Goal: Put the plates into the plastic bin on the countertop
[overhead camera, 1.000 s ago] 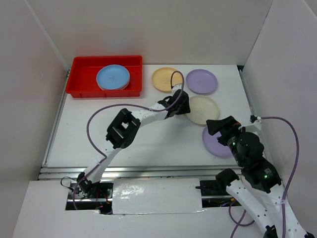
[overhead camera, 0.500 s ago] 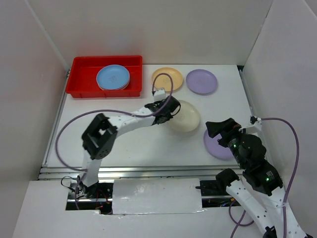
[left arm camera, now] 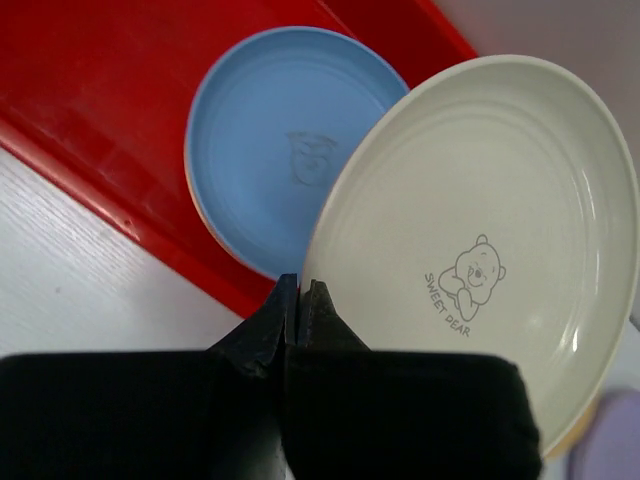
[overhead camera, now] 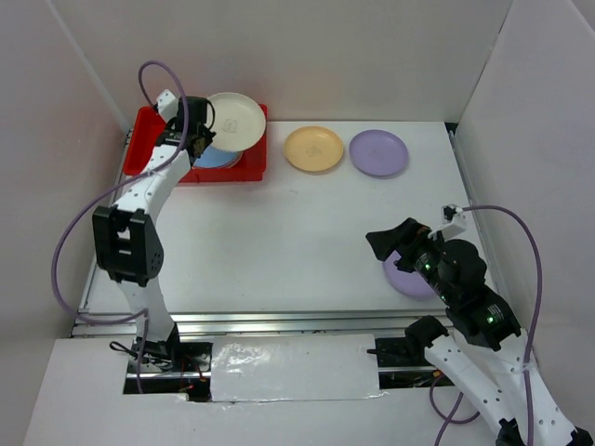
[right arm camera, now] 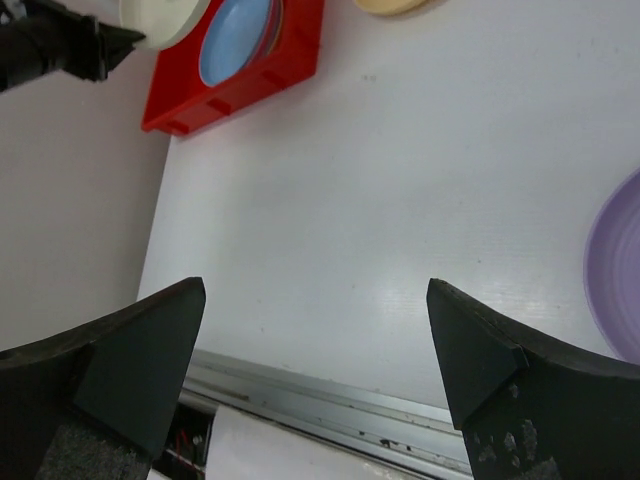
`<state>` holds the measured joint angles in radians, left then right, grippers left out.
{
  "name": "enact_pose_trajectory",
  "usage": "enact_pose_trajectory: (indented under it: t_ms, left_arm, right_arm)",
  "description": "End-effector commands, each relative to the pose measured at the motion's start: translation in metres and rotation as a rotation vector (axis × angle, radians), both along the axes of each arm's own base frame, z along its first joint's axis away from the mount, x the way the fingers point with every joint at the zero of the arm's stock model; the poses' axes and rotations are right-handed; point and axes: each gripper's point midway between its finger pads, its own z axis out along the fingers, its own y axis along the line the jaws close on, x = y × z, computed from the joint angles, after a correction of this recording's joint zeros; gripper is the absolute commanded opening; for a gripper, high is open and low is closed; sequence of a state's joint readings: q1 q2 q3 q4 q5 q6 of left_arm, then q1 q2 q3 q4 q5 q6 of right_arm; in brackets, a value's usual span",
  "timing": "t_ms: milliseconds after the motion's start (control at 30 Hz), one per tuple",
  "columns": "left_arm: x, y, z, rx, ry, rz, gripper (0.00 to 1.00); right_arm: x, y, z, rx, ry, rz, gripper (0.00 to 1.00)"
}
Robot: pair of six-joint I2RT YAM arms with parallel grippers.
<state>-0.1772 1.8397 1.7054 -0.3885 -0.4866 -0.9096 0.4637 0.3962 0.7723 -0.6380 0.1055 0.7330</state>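
We have the left pincer (left arm camera: 300,297) clamped on the near rim of the cream plate (left arm camera: 480,250). Its fingers are pressed together on that thin edge alone, and the plate fans out, tilted, ahead and to the right of the tips. Ahead and to the left, lower down, the blue plate (left arm camera: 280,150) lies in the red plastic bin (left arm camera: 80,90). Our worry is the hold: such a small bite could let the plate pivot or slip. Its far side seems to hang past the bin's corner, so we judge that letting go here could land it on the rim and send it sliding onto the countertop (right arm camera: 400,200). The right pincer (right arm camera: 315,290) hangs with jaws wide apart, holding nothing, and a purple plate (right arm camera: 620,270) lies just right of it.
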Motion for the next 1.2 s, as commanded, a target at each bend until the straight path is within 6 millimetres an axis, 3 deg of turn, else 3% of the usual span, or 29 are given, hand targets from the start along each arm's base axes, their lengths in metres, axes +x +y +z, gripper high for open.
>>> enact_pose_trajectory:
  t_ms: [0,133,233,267,300,333,400,467,500,567,633,667,700,733,767,800,833,867,933,967,1033,1167]
  left_arm:
    - [0.035,0.025,-0.029,0.043,0.06,-0.017,0.0]
    - [0.062,0.061,-0.035,0.065,0.017,0.012,0.0]
    - [0.072,0.074,-0.044,0.072,0.007,0.028,0.02]
    - [0.079,0.077,-0.036,0.064,-0.008,0.033,0.15]
    - [0.082,0.082,-0.048,0.061,0.016,0.044,0.31]
    - [0.082,0.082,-0.052,0.059,0.033,0.039,0.56]
    - [0.087,0.083,-0.041,0.049,0.025,0.056,0.99]
    - [0.074,0.088,-0.04,0.05,0.053,0.094,0.99]
    - [0.062,0.091,-0.008,0.051,0.004,0.116,0.99]
    - [0.027,0.09,0.019,0.042,-0.013,0.132,0.99]
    - [0.0,0.068,0.027,0.043,0.006,0.054,0.99]
    - [-0.025,0.048,0.03,0.019,0.006,-0.041,0.99]
    - [-0.041,0.018,0.027,0.024,0.021,-0.126,0.99]
    - [-0.067,0.003,-0.009,0.033,0.109,-0.181,0.99]
    - [-0.085,-0.015,0.016,0.037,0.025,-0.237,0.99]
    - [-0.105,-0.048,0.012,0.056,0.022,-0.316,0.99]
    - [-0.132,-0.058,-0.001,0.059,0.038,-0.347,0.99]
    - [-0.149,-0.091,-0.003,0.066,0.026,-0.432,0.99]
    - [-0.182,-0.106,-0.017,0.064,0.051,-0.482,0.99]
    - [-0.2,-0.127,-0.023,0.074,0.065,-0.549,0.99]
    - [-0.23,-0.149,-0.038,0.087,0.101,-0.627,0.99]
    - [-0.273,-0.176,-0.061,0.124,0.158,-0.727,0.99]
  right_arm:
    - [0.005,0.016,0.001,-0.035,-0.013,0.092,1.0]
    - [0.008,0.016,-0.006,-0.057,-0.013,0.098,1.0]
    - [0.012,0.02,-0.009,-0.066,-0.006,0.109,1.0]
    - [0.015,0.022,-0.012,-0.074,0.005,0.113,1.0]
    - [0.017,0.023,-0.011,-0.075,0.005,0.117,1.0]
    - [0.019,0.024,-0.011,-0.08,0.006,0.117,1.0]
    - [0.02,0.031,-0.013,-0.081,0.021,0.154,1.0]
    - [0.021,0.034,-0.015,-0.088,0.032,0.166,1.0]
    - [0.023,0.034,-0.016,-0.09,0.034,0.164,1.0]
    - [0.028,0.031,-0.023,-0.095,0.049,0.13,1.0]
    - [0.035,0.028,-0.033,-0.081,0.078,0.081,1.0]
    - [0.044,0.015,-0.048,-0.108,0.131,-0.011,1.0]
    - [0.049,0.01,-0.06,-0.105,0.185,-0.067,1.0]
    - [0.055,0.005,-0.082,-0.139,0.261,-0.109,1.0]
    - [0.061,-0.007,-0.095,-0.156,0.304,-0.171,1.0]
    - [0.065,-0.014,-0.108,-0.169,0.345,-0.218,1.0]
    - [0.068,-0.017,-0.124,-0.193,0.404,-0.229,1.0]
    - [0.072,-0.022,-0.13,-0.192,0.425,-0.246,1.0]
    - [0.076,-0.027,-0.146,-0.214,0.466,-0.265,1.0]
    - [0.078,-0.032,-0.15,-0.224,0.47,-0.288,1.0]
    - [0.081,-0.039,-0.16,-0.249,0.491,-0.311,1.0]
    - [0.087,-0.048,-0.182,-0.279,0.54,-0.332,0.96]
